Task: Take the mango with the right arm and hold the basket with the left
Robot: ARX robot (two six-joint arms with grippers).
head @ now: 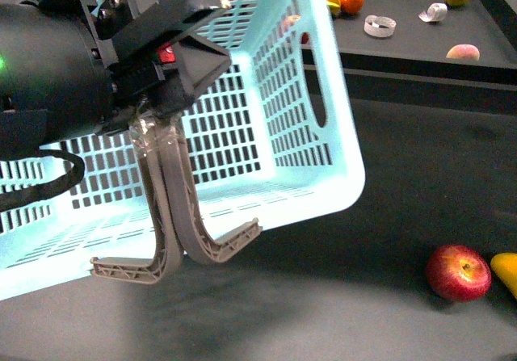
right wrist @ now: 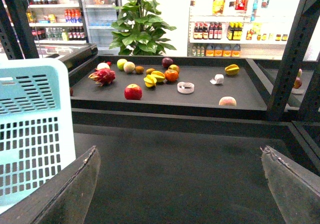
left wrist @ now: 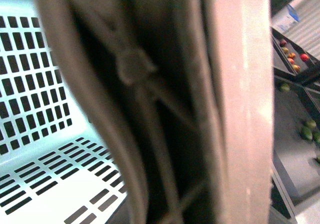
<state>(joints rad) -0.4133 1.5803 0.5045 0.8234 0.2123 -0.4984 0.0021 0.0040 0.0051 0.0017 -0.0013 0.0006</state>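
Observation:
The turquoise basket (head: 266, 127) hangs tilted above the dark table, filling the left of the front view. My left gripper (head: 157, 82) is shut on its two grey-brown handles (head: 174, 216), one wrapped in clear tape. The left wrist view is filled by the blurred handles (left wrist: 235, 103) against the basket's slotted wall (left wrist: 35, 98). The mango (head: 506, 270) shows only as a yellow-orange end at the right edge, beside a red apple (head: 458, 272). My right gripper (right wrist: 180, 154) is open and empty over bare table; the basket (right wrist: 35, 129) is to one side of it.
A raised dark shelf (head: 404, 42) at the back holds several fruits and tape rolls; in the right wrist view (right wrist: 200, 96) it also carries a dragon fruit (right wrist: 102, 76) and an apple (right wrist: 133, 91). Metal posts (right wrist: 292, 53) flank it.

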